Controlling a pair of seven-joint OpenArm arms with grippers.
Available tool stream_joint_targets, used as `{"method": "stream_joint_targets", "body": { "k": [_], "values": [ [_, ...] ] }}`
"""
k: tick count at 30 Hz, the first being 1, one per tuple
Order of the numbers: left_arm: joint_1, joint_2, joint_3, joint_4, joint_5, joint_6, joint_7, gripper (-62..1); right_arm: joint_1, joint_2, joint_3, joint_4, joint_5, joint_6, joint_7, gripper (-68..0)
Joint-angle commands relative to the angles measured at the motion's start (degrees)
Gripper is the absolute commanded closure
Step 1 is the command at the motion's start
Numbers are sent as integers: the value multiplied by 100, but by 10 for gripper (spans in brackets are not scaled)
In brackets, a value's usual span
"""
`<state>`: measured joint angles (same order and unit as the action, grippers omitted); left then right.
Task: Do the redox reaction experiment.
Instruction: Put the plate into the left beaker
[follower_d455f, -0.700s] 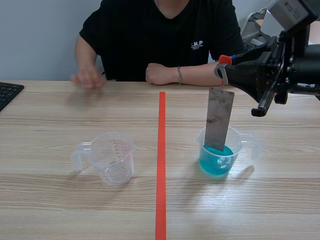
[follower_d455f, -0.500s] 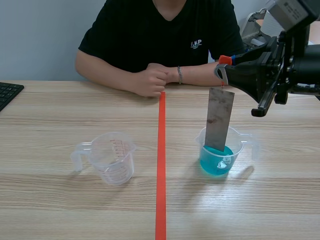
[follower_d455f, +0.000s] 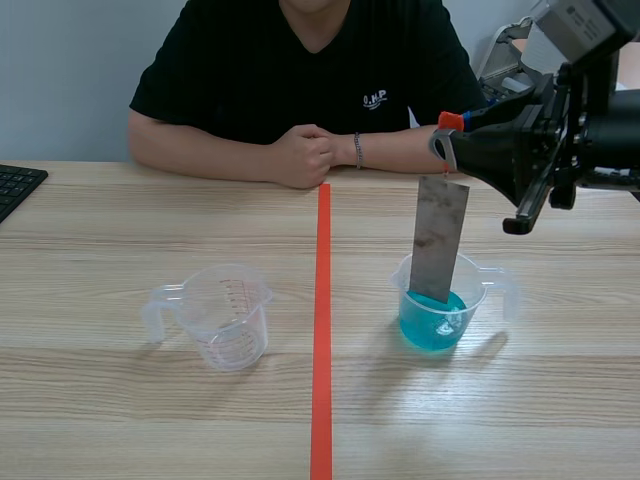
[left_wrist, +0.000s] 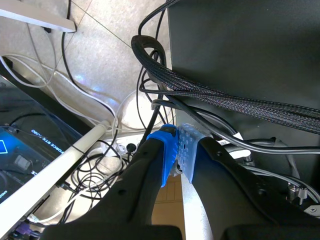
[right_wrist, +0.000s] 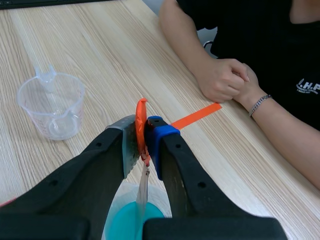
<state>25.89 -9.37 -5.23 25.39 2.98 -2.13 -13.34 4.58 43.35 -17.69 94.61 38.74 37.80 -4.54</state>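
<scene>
right pincer (follower_d455f: 447, 148) sits high at the right of the scene frame, clamped tight on an orange clip (follower_d455f: 450, 121). metal strip (follower_d455f: 438, 238) hangs from the clip, close to vertical with a slight tilt

strip's lower end is inside the cup of blue liquid (follower_d455f: 478, 285), right of centre, just right of the red tape line (follower_d455f: 322, 330). the end is about level with the liquid surface, can't tell if it's wetted or just above

right wrist view agrees: the strip drops edge-on from the clip, straight under the pincer into the blue cup

empty cup (follower_d455f: 228, 318) is lower left of centre on the table (follower_d455f: 120, 420), left of the tape, well apart from the blue one

left pincer (left_wrist: 177, 149): pads closed together on nothing, off the table, only cables (left_wrist: 165, 70) ahead of it. not in the scene view

person (follower_d455f: 300, 60) is across the table at the top of the frame, hands (follower_d455f: 303, 152) clasped at the far end of the tape, clear of both cups

my read: this is the dipping step, metal into the solution, already under way

next move calls for a slow straight lift so the strip comes up out of the cup. the grip is on the clip, not the strip, so the strip can swing. cup looks like light plastic, so a knock on the wall could tip it. keep the strip centred in the cup mouth
</scene>
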Motion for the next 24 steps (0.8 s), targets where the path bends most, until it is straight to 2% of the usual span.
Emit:
{"method": "stream_joint_targets", "body": {
  "k": [1,8,15,24],
  "values": [
    [59,-2,7,66,-20,-13,-37,-27,114,127,136,146,48,4,81,-6],
    [59,-2,7,66,-20,-13,-37,-27,114,127,527,461,203,260,-179,-7],
    [59,-2,7,66,-20,-13,-37,-27,116,127,859,1003,505,260,-407,-6],
    [59,-2,7,66,-20,-13,-37,-27,120,105,879,1731,595,256,-501,-7]
  ]
}}
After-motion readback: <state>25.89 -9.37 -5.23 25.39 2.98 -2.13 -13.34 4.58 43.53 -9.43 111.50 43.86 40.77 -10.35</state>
